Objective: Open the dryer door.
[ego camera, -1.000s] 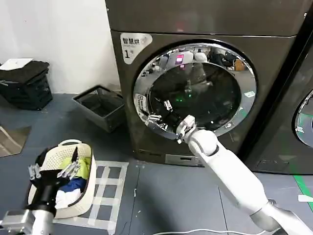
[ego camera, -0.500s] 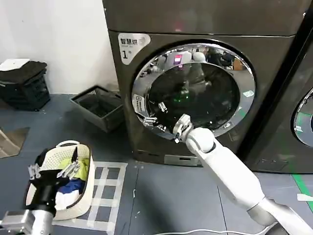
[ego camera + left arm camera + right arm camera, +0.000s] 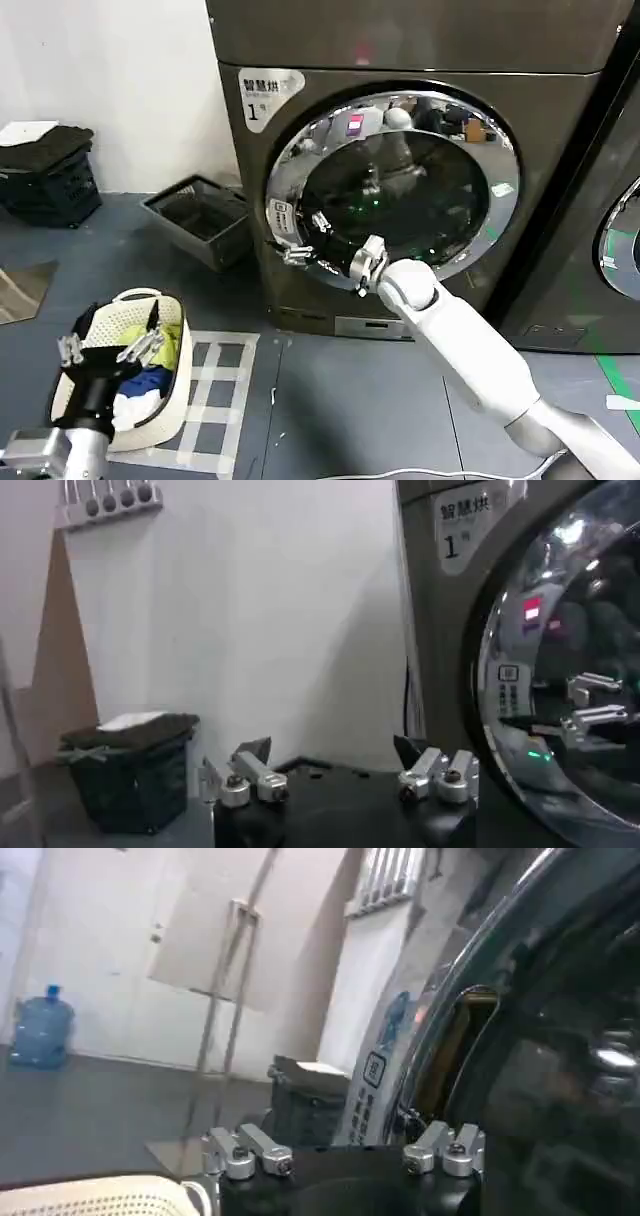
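Right tool point(image 3: 297, 243), fingers apart, sits at the left edge of the dryer door point(image 3: 395, 185), hooked near its chrome rim. Door still looks shut or barely cracked, so the swing-open is left. Left tool point(image 3: 110, 345), fingers apart, idles well left of the door over the laundry basket point(image 3: 175, 315).

Even indoor light is falling from above, leaving the white wall point(image 3: 120, 90) beside the dryer bright and the grey floor point(image 3: 340, 400) duller. The dryer door point(image 3: 395, 190) is catching the most glare: its chrome rim is throwing back bright patches and warped room reflections, and several green glints are showing in its dark glass. In the right wrist view the door's rim point(image 3: 500, 968) is looking soft and smeared.
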`<state>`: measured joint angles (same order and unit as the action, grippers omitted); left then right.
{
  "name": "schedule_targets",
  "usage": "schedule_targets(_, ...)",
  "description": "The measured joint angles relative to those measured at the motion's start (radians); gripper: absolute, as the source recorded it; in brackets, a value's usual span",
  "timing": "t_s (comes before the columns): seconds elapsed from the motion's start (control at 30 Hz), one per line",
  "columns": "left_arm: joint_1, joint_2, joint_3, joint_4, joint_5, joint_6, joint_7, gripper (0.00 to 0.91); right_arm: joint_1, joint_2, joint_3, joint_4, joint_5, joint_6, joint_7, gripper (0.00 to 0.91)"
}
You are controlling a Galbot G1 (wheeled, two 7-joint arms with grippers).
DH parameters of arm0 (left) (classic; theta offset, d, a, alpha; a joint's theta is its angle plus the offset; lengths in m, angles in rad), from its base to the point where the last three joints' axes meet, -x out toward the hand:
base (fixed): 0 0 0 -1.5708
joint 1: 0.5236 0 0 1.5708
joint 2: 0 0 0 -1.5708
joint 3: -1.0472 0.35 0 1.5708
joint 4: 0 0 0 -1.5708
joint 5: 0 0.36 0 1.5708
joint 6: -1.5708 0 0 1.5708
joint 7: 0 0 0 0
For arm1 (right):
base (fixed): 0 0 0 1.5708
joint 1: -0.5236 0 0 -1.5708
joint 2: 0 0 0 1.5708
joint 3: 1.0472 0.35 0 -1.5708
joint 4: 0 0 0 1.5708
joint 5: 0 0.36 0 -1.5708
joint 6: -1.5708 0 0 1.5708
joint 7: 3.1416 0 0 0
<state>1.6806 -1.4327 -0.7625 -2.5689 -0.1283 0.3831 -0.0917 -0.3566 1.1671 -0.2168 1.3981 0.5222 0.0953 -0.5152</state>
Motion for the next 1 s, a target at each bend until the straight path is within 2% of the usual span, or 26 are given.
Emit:
schedule_targets(0.37, -0.017, 0.014, 0.0, 0.0, 0.0, -0.012, 0.01, 0.907, -0.018, -0.048, 0.0, 0.04, 0.006, 0.049, -0.093, 0.907)
schedule_targets(0.6, -0.045, 0.084, -0.034, 0.002, 0.006, -0.128, 0.094, 0.907, -0.027, -0.087, 0.004, 0.066, 0.05, 0.081, -0.168, 0.907)
schedule_targets(0.8, -0.069, 0.21, -0.073, 0.097, -0.023, -0.247, 0.172, 0.907, -0.039, -0.119, 0.013, 0.085, 0.094, 0.114, -0.243, 0.907)
schedule_targets(1.0, -0.101, 0.318, -0.093, 0.181, -0.078, -0.291, 0.196, 0.907, -0.048, -0.15, 0.019, 0.11, 0.152, 0.123, -0.319, 0.907)
